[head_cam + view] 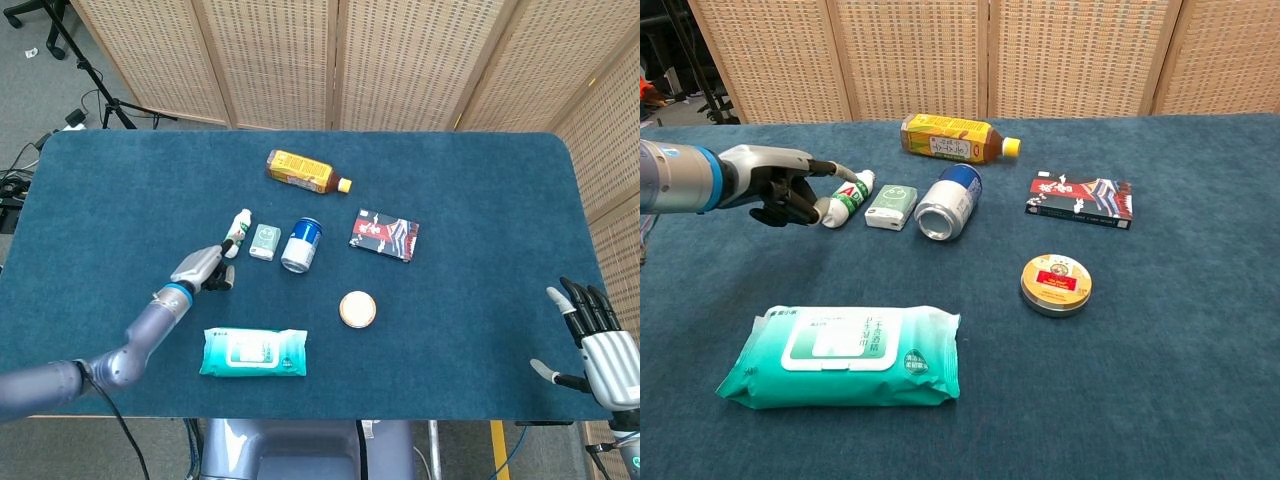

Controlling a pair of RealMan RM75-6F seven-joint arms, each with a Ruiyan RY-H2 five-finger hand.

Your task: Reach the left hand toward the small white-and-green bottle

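Note:
The small white-and-green bottle [237, 232] [847, 198] lies on its side on the blue table, left of a small green-and-white box [264, 241] [890, 206]. My left hand [203, 268] [782, 187] has arrived at the bottle's near end. One finger stretches out over the bottle and the others curl just beside its base, with nothing held. My right hand [600, 348] hovers at the table's near right corner, fingers spread and empty; the chest view does not show it.
A blue can [302, 243] [949, 203] lies right of the box. An orange tea bottle [306, 171] [958, 138] lies behind. A wet-wipes pack [253, 352] [841, 354] sits near the front, beside a round tin [357, 309] [1056, 283]. A patterned packet [384, 234] [1081, 200] lies at the right.

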